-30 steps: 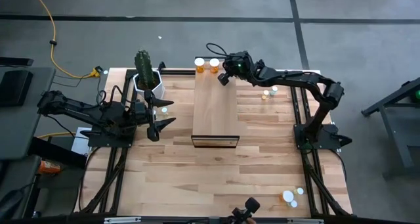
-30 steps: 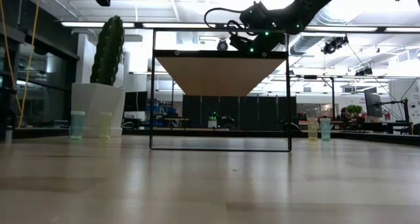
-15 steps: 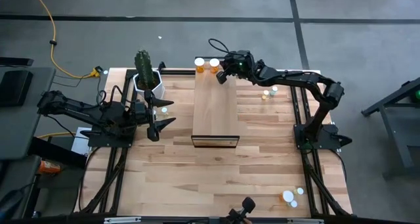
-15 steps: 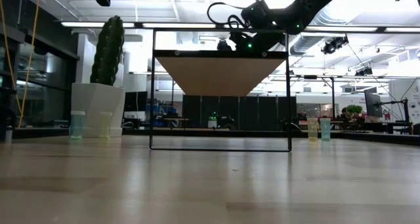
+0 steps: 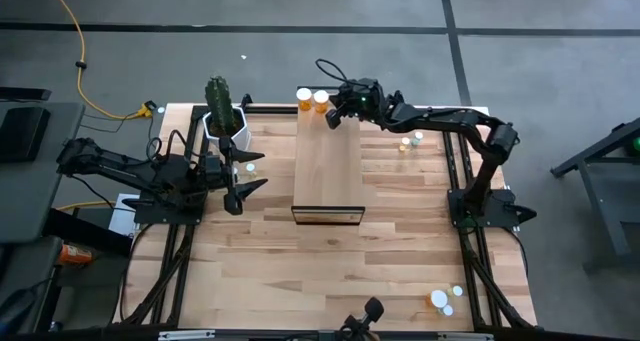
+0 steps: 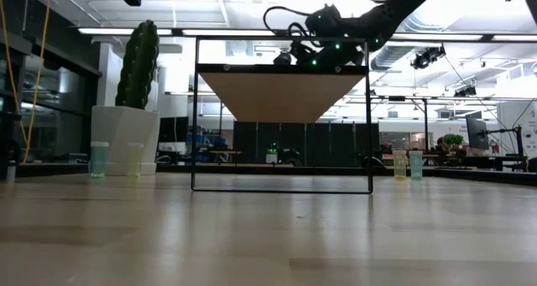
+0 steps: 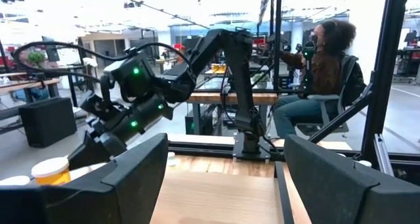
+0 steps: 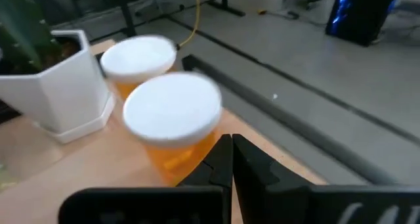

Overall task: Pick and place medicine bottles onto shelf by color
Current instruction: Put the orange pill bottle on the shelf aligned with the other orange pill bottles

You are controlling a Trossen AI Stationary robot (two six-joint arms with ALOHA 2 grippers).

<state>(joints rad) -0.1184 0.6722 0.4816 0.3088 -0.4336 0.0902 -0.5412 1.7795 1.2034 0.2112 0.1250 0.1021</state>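
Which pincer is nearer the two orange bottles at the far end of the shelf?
The right. The right pincer is shut and sits right beside the orange bottles over the shelf. The left pincer waits open off the shelf's left side, near the cactus pot.

Two bottles [image 5: 312, 100] stand on the shelf's [image 5: 328, 166] far end, with the cactus pot [image 5: 226, 128] to its left.

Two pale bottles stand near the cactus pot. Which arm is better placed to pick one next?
The left. The left gripper is open beside the pale bottles and the cactus pot. The right gripper is shut, at the shelf's far end by the orange bottles.
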